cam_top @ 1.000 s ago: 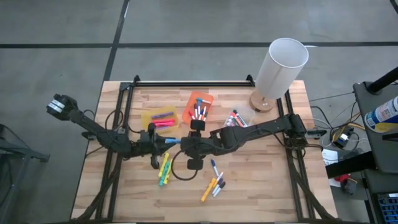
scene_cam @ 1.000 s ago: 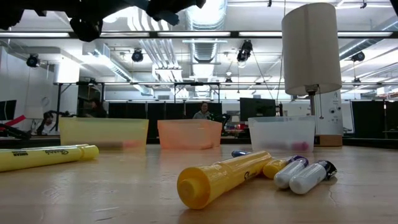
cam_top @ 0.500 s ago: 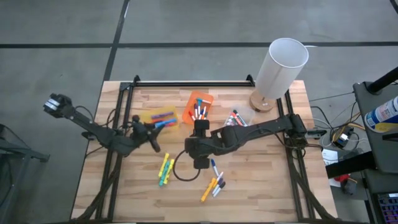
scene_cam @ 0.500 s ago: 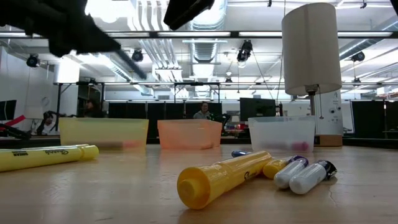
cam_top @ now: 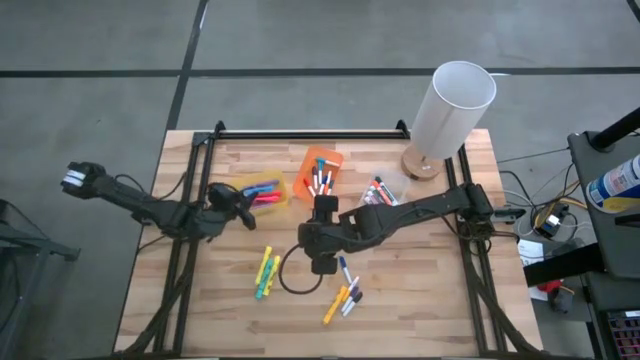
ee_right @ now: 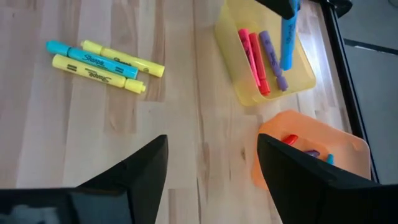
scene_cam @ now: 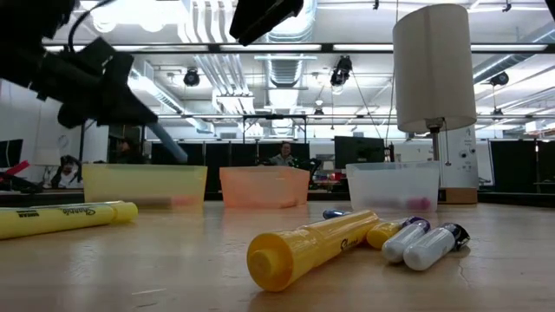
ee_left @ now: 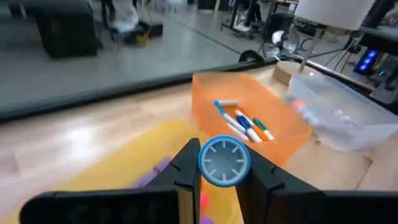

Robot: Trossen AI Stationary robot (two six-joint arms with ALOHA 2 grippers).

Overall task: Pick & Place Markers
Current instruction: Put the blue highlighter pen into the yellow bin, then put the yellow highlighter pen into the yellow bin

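Left tool (cam_top: 243, 203) is clamping a blue marker (ee_right: 288, 38) by its barrel, cap end sticking out past the fingertips, and hanging over the yellow bin (cam_top: 232, 190) near the surface's far-left area; the marker is angling down toward the pink and purple markers already lying in that bin. Right tool (ee_right: 211, 163) is hovering mid-surface with fingers spread wide, gripping nothing, just beside the orange bin (cam_top: 338, 160).

Handling, my read: these pens look light, stiff and smooth-round, so they're likely rolling or twisting in a pinch. Best taken across the mid-barrel, fingers square to the long axis.

Loose stock relative to the tools: yellow and teal highlighters (cam_top: 266, 273) are lying in a small cluster toward the near edge, between the two arms and closer to the right tool. Another mixed cluster (cam_top: 345, 296) is sitting near the near edge, just below the right tool. A clear bin (cam_top: 385, 187) is holding a few more beyond the right arm.
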